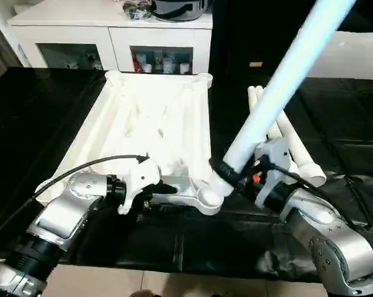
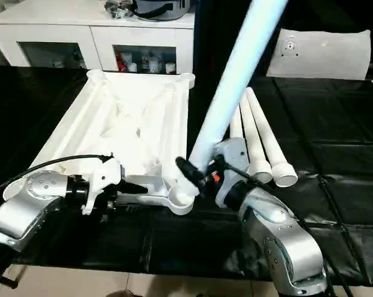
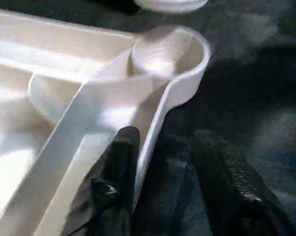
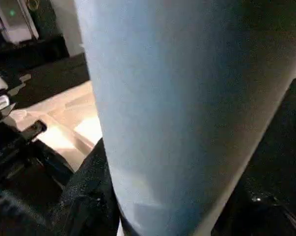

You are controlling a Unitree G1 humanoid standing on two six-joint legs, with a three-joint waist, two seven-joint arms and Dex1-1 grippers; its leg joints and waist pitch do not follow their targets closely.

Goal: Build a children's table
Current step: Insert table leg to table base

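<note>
The white tabletop (image 1: 149,117) lies upside down on the black work table, ribs up. A long white leg (image 1: 279,86) slants up to the right from the near right corner socket (image 1: 210,197), with its lower end at the socket. My right gripper (image 1: 232,176) is shut on the leg just above the socket. My left gripper (image 3: 170,167) is at the tabletop's near rim. It straddles the rim with one finger (image 3: 118,162) inside against the wall and the other standing off outside. Three more legs (image 2: 260,136) lie side by side to the right.
A white glass-door cabinet (image 1: 112,37) stands behind the work table. A white panel (image 2: 325,52) leans at the back right. The table's front edge (image 1: 174,266) runs just below my forearms, with floor beyond it. A black cable (image 1: 81,168) arcs over my left wrist.
</note>
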